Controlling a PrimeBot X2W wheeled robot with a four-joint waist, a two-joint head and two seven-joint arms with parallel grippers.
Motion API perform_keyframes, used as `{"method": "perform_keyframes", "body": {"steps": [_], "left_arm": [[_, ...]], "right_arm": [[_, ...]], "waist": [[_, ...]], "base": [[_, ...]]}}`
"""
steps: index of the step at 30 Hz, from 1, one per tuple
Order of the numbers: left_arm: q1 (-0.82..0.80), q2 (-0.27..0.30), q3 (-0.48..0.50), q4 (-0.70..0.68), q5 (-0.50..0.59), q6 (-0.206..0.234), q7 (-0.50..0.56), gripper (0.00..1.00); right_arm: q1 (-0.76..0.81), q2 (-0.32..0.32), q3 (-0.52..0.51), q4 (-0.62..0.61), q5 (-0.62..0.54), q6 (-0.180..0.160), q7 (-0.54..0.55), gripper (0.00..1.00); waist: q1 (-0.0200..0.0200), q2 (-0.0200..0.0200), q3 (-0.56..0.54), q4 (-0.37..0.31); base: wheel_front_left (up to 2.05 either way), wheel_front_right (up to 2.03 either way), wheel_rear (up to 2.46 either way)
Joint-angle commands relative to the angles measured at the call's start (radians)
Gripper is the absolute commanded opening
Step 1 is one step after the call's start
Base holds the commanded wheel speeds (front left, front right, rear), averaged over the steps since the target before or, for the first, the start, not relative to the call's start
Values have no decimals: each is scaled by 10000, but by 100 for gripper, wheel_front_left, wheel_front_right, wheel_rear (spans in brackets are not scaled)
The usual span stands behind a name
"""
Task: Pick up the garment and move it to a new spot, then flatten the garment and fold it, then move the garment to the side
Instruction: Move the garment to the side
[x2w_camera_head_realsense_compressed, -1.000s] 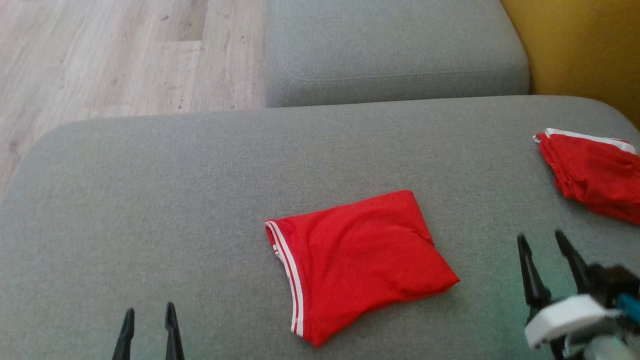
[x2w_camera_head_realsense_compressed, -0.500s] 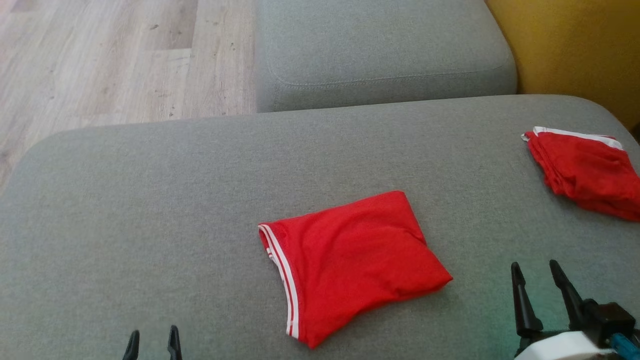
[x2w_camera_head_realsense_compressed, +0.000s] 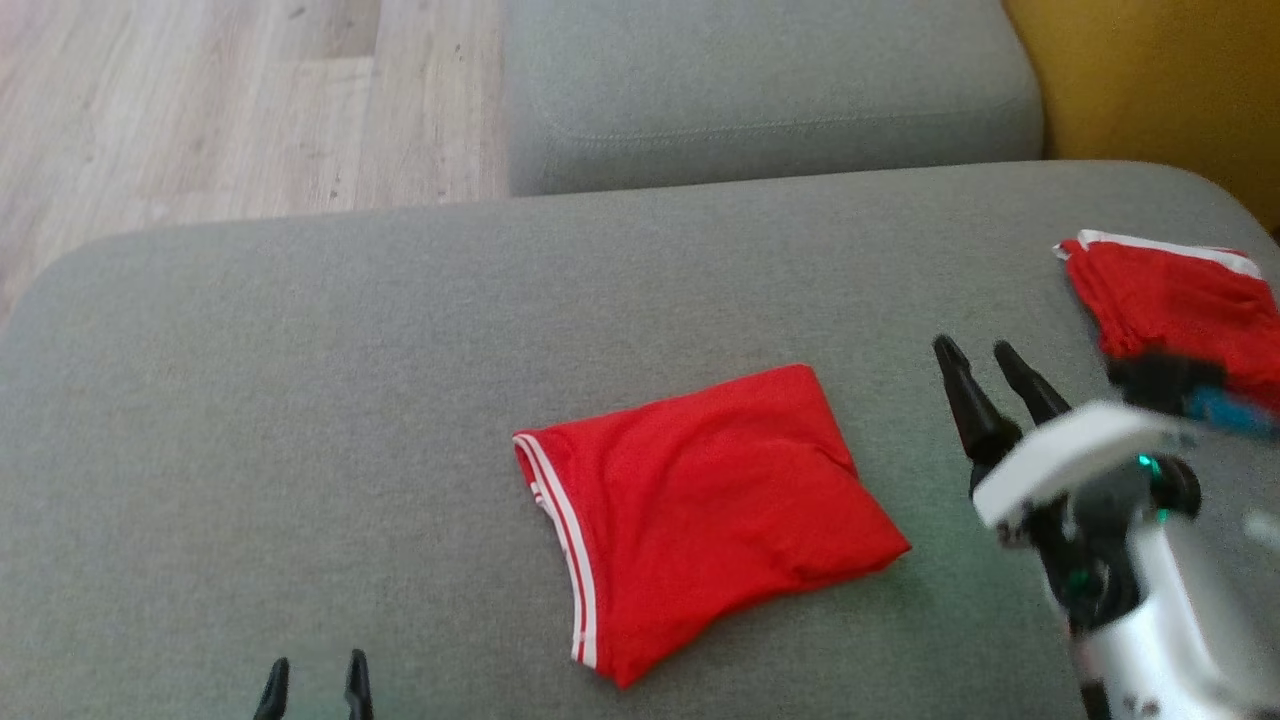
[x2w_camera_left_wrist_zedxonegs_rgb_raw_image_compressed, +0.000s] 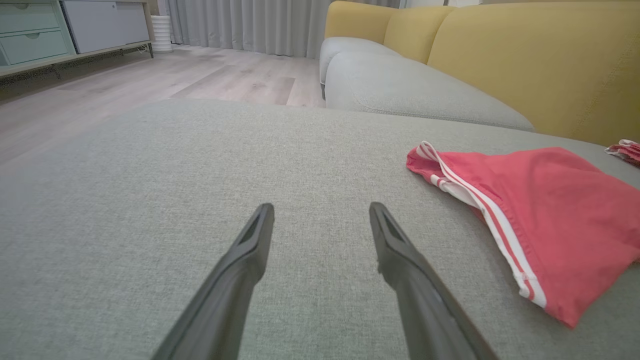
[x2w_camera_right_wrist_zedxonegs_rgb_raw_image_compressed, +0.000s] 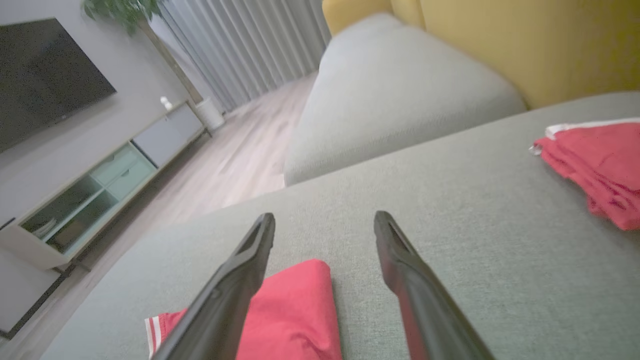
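Grey cushion (x2w_camera_head_realsense_compressed: 300, 350); folded red garment (x2w_camera_head_realsense_compressed: 700, 510) flat at its middle, another red pile (x2w_camera_head_realsense_compressed: 1180, 300) near its right edge.

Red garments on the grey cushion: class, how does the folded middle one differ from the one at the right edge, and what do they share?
The folded red fabric garment in the middle lies smooth; the red fabric garment at the right edge is rumpled in layers. The middle one's left edge carries white-and-red stripes; the right one's far edge carries a white band. Both are red and rest on the grey fabric cushion.
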Motion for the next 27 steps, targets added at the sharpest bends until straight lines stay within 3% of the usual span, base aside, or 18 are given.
{"method": "perform_keyframes", "body": {"steps": [1, 4, 8, 16, 19, 20, 21, 27], "left_arm": [[-506, -30, 200, -284, 44, -19, -97, 100], [-651, -30, 16, -217, 43, -16, -97, 100], [-780, -30, -159, -124, 11, 17, -97, 100], [-930, -30, -385, -31, 57, 89, -97, 100], [-1023, -30, -447, -10, 53, 109, -97, 100], [-1050, -30, -481, -2, 60, 105, -97, 100], [-1077, -30, -514, -4, 58, 107, -97, 100], [-1207, -30, -563, -132, -62, 198, -97, 100]], "right_arm": [[-335, -76, 147, -162, 113, 69, 382, 100], [-986, 97, 121, 552, 371, 69, 2208, 100], [-1245, 240, 347, 1505, 299, 69, 3470, 100], [-1639, 410, 36, 3636, -324, 69, 3533, 100], [-1848, 510, -58, 4244, 184, 69, 3645, 100], [-1929, 527, 20, 4357, 310, 69, 3660, 86], [-2011, 539, 29, 4450, 401, 69, 3541, 2], [-2874, 418, 423, 4506, 733, 69, 3011, 0]], "waist": [[-1, 0, 62, 41], [-1, 0, 153, 209], [-1, 0, 257, 557], [-1, 0, 556, 1109], [-1, 0, 638, 1201], [-1, 0, 661, 1209], [-1, 0, 688, 1192], [-1, 0, 947, 568]], "base": [[0, 0, 0], [0, 0, 0], [0, 0, 0], [0, 0, 0], [0, 0, 0], [0, 0, 0], [0, 0, 0], [0, 0, 0]]}}
